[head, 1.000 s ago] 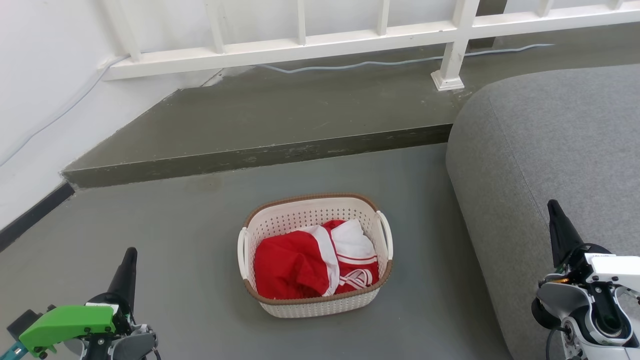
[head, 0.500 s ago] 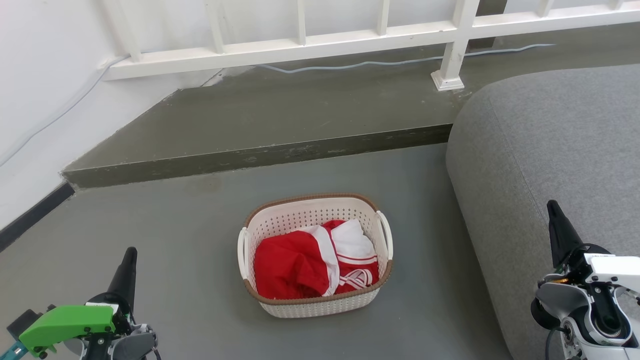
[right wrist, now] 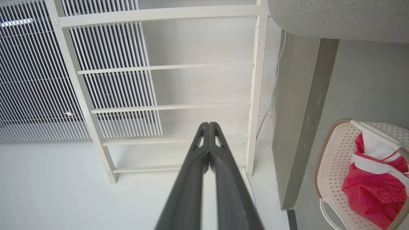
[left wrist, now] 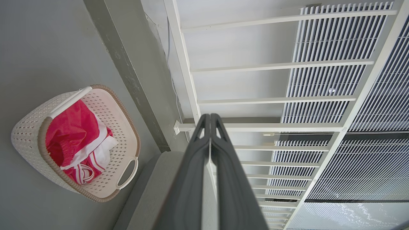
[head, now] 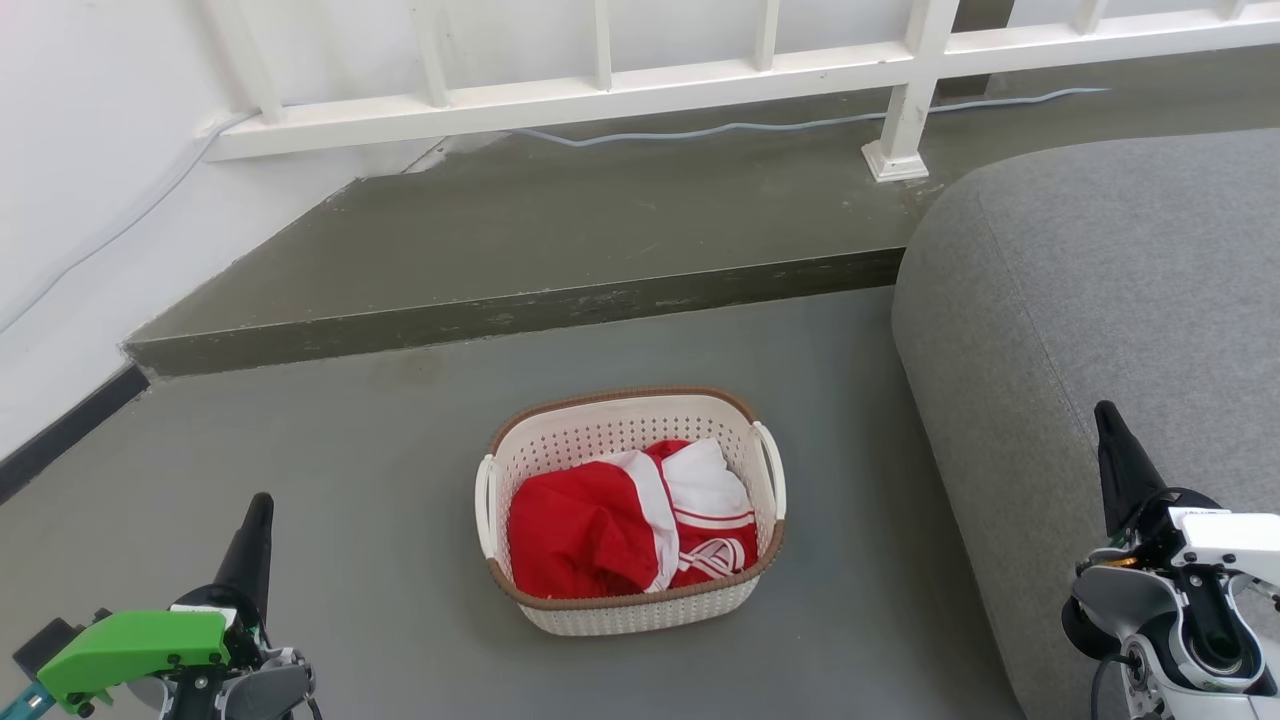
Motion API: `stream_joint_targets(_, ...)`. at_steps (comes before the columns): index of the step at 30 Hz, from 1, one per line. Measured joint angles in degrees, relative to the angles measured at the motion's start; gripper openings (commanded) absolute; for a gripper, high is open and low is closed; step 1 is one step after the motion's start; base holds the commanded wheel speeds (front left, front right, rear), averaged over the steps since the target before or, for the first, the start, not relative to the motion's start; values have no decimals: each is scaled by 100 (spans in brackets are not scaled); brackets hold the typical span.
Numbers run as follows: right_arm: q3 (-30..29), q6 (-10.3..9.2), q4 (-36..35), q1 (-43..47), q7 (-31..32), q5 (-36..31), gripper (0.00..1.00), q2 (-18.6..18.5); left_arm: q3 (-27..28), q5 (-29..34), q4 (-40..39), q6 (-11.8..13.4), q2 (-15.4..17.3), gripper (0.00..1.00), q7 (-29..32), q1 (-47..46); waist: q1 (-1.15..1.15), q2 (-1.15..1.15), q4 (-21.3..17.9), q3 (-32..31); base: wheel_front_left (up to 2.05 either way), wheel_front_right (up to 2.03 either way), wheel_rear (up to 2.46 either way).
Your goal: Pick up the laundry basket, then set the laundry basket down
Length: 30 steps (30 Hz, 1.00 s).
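The laundry basket [head: 600, 430], cream-white and perforated with a brown rim and white side handles, sits on the grey floor in the middle of the head view, holding red and white clothing [head: 620, 525]. It also appears as the basket [left wrist: 105, 111] at the left of the left wrist view and the basket [right wrist: 334, 159] at the lower right of the right wrist view. My left gripper [head: 258, 508] is at the lower left, shut and empty, well left of the basket. My right gripper [head: 1106, 415] is at the lower right over the sofa, shut and empty. Both grippers' fingers touch, as the left gripper [left wrist: 210, 117] and right gripper [right wrist: 209, 124] show.
A grey sofa [head: 1120, 300] fills the right side, close to the basket's right handle. A raised concrete step [head: 520, 310] runs behind the basket, with a white railing [head: 700, 75] and a cable [head: 750, 125] beyond. A white wall [head: 80, 200] bounds the left.
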Motion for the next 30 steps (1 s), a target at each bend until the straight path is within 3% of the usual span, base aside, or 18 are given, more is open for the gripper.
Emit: stream_joint_targets(30,-13,0,5,-2,1,-1,0,4,15,0,4,0,-12,0,24,-37,0,0,0,0,0,0,0)
